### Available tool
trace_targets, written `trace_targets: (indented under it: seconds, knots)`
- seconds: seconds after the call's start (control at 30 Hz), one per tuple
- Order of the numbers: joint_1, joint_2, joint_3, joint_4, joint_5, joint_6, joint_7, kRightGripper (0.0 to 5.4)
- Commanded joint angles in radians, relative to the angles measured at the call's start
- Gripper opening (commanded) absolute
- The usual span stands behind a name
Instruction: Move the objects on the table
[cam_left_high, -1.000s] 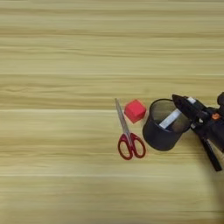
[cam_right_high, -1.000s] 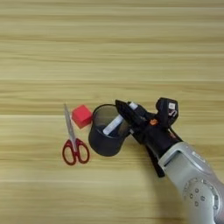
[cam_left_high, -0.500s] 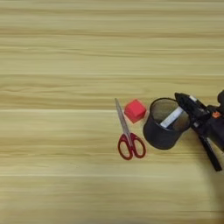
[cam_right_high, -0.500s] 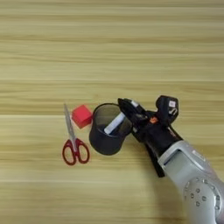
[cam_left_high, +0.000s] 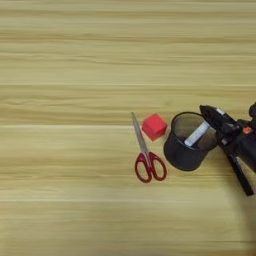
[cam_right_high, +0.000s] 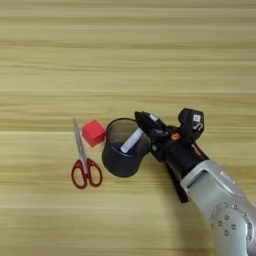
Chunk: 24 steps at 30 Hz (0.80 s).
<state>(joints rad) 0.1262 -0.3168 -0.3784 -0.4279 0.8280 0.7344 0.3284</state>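
A black wire-mesh pen cup (cam_left_high: 186, 150) stands on the table (cam_left_high: 75, 75) right of centre. Inside it a slim white marker (cam_left_high: 196, 135) leans against the right wall, its upper end still in my grip. My right gripper (cam_right_high: 141, 119) hovers at the cup's right rim, pointing left over the opening, closed on the white marker's upper end. A black marker (cam_right_high: 175, 182) lies slanted on the wood just right of the cup, partly under my silver forearm (cam_right_high: 220, 205).
A small red cube (cam_left_high: 154, 126) sits against the cup's upper left. Red-handled scissors (cam_left_high: 145, 155) lie left of the cup, blades pointing away from me.
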Motion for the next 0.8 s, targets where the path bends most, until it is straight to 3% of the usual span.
trace_targets:
  seconds: [0.03,0.8]
  knots:
    - [-0.041,-0.027,-0.018,-0.065,0.012,-0.018,-0.026,0.74]
    - [-0.036,-0.046,-0.05,-0.08,0.054,-0.021,0.005,0.74]
